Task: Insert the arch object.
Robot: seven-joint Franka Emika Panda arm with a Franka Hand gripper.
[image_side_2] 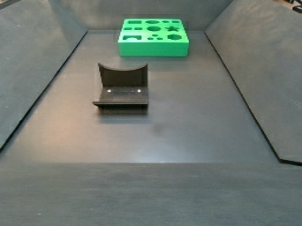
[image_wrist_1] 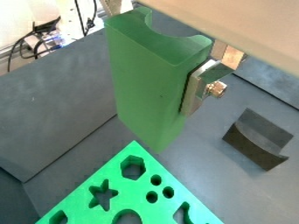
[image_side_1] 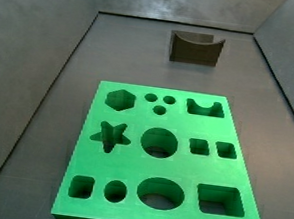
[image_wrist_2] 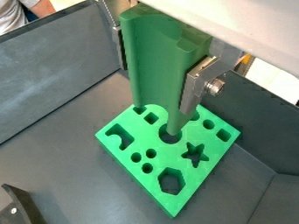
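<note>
The arch object [image_wrist_1: 146,61] is a long green block with a semicircular notch at its end. It stands upright between the silver fingers [image_wrist_1: 198,87] of my gripper [image_wrist_1: 158,101], which is shut on it. It also shows in a wrist view [image_wrist_2: 158,105], held by the gripper [image_wrist_2: 159,74], with its lower end hanging above the bright-green board [image_wrist_2: 176,179] near a round hole. I cannot tell whether it touches the board. The far finger is mostly hidden behind the block. Neither gripper nor arch object shows in the side views.
The bright-green board with shaped holes lies on the dark floor in both side views [image_side_1: 129,165] [image_side_2: 154,49] and a wrist view [image_wrist_1: 117,166]. The dark fixture [image_side_1: 194,48] [image_side_2: 122,88] [image_wrist_1: 260,137] stands apart from it. Sloping dark walls enclose the floor.
</note>
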